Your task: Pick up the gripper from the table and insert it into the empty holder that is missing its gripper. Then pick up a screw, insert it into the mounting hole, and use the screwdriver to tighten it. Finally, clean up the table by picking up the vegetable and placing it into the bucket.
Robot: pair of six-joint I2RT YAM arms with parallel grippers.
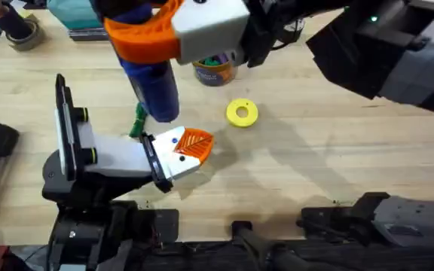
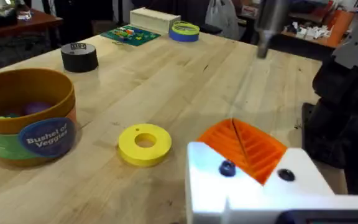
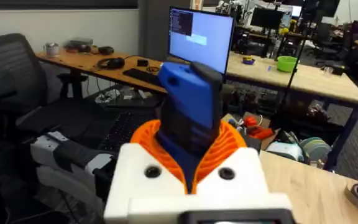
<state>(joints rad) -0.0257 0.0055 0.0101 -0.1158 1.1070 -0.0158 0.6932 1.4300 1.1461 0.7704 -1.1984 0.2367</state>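
1. The wooden surface [image 1: 315, 173] carries all the loose things.
2. The right gripper [image 1: 173, 34] hangs high over the middle of the surface, close under the overhead camera. Its jaws are clenched on the screwdriver [image 1: 157, 90], which stands nearly upright with its tip pointing down.
3. The left gripper [image 1: 191, 147] lies low over the surface, pointing to the right. An orange ribbed wedge sits on its white finger block. Its jaws are clenched.
4. In the left wrist view, the thin metal bit of the screwdriver ends well above this wedge.
5. The bucket [image 1: 215, 70] stands behind the yellow disc [image 1: 242, 113], near the far middle of the surface, with coloured toys inside.
6. The vegetable [image 1: 139, 120] lies on the surface just beside the lower end of the screwdriver, partly hidden by it.
7. A black tape roll [image 2: 79, 57] stands further away, well apart from the bucket.
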